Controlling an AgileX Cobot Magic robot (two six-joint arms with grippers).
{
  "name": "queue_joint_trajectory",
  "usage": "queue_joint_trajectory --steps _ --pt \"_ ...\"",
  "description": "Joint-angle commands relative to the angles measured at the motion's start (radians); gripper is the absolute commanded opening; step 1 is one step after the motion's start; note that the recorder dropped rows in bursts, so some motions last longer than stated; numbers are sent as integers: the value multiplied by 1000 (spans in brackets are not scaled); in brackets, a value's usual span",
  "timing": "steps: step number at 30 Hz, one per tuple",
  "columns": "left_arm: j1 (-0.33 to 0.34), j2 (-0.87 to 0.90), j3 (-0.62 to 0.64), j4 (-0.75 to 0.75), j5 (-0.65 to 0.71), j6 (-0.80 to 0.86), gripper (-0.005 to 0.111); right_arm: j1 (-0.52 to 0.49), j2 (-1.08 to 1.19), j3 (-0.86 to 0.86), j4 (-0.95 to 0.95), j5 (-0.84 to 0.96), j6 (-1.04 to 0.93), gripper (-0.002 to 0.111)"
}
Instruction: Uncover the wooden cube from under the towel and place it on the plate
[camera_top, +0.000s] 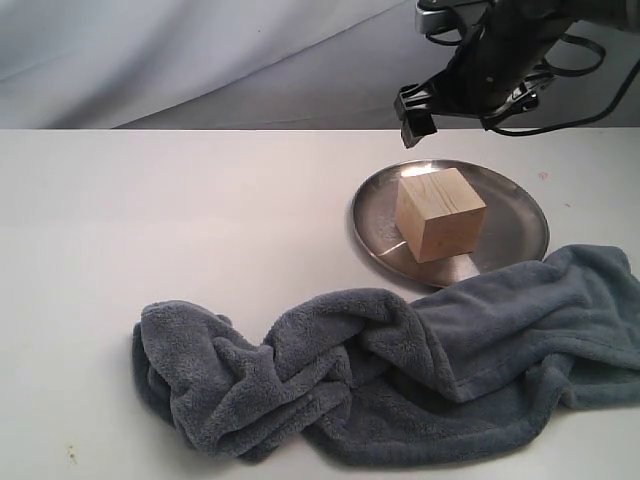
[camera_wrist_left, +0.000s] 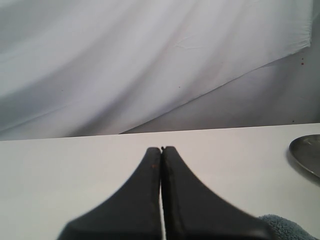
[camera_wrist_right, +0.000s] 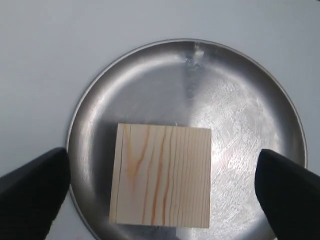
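The wooden cube (camera_top: 440, 213) sits bare on the silver plate (camera_top: 512, 215), free of both my grippers. My right gripper (camera_wrist_right: 161, 189) hangs above it, fingers spread wide and holding nothing. The blue-grey towel (camera_top: 400, 370) lies bunched on the white table (camera_top: 200, 220), lapping the plate's rim. My left gripper (camera_wrist_left: 161, 150) is pressed closed and empty.

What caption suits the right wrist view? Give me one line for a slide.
Wooden cube resting on the silver plate, close to its middle, framed by the open right hand.
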Motion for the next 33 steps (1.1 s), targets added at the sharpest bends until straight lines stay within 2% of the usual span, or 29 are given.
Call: queue_joint_trajectory --steps 1,4,15,22,24,29,33 --pt "2 -4 4 -2 -11 -2 0 -5 -21 -6 17 57 -25 91" --pt "2 -4 4 -2 -11 -2 0 -5 -21 -6 17 66 -25 84" --pt "2 -4 4 -2 -11 -2 0 -5 -21 -6 93 68 -92 28" --pt "2 -4 4 -2 -11 -2 0 -5 -21 -6 99 68 -93 4" --pt "2 -4 4 -2 -11 -2 0 -5 -21 -6 99 64 -105 0" --pt "2 -4 4 -2 -11 -2 0 -5 -21 -6 106 33 -155 0" --pt "2 -4 4 -2 -11 -2 0 -5 -21 -6 186 -12 -224 0"
